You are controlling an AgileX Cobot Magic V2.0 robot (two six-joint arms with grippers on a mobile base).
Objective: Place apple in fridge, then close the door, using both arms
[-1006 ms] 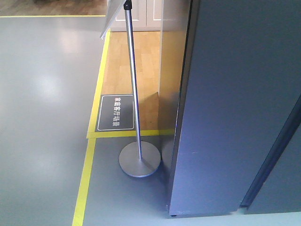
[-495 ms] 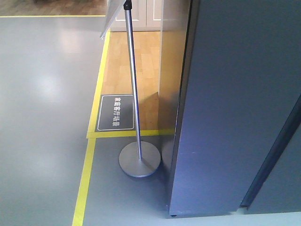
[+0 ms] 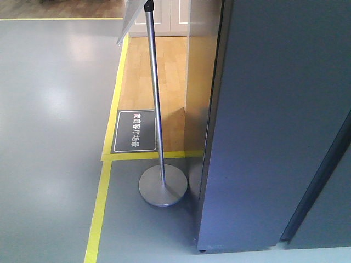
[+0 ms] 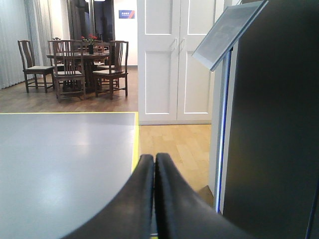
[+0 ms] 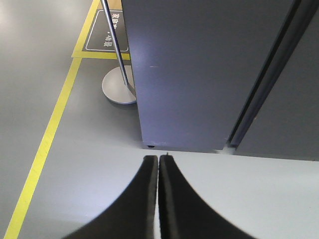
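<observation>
Grey floor (image 3: 49,164) with yellow tape line (image 3: 98,211). Sign stand (image 3: 162,186) beside it; wood floor (image 3: 170,71), white doors (image 4: 174,59) behind. Dining set (image 4: 84,64) further back.

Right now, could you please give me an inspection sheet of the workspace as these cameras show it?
Surface: grey floor with yellow tape lines.
Job's things: fridge, dark grey, doors appear shut; apple nothing seen.
Clutter: sign stand beside the fridge; floor label.
Grippers: left claw shut, empty; right claw shut, empty.
Cables: nothing seen.
Surroundings: white double doors, dining table and chairs, wood flooring.
</observation>
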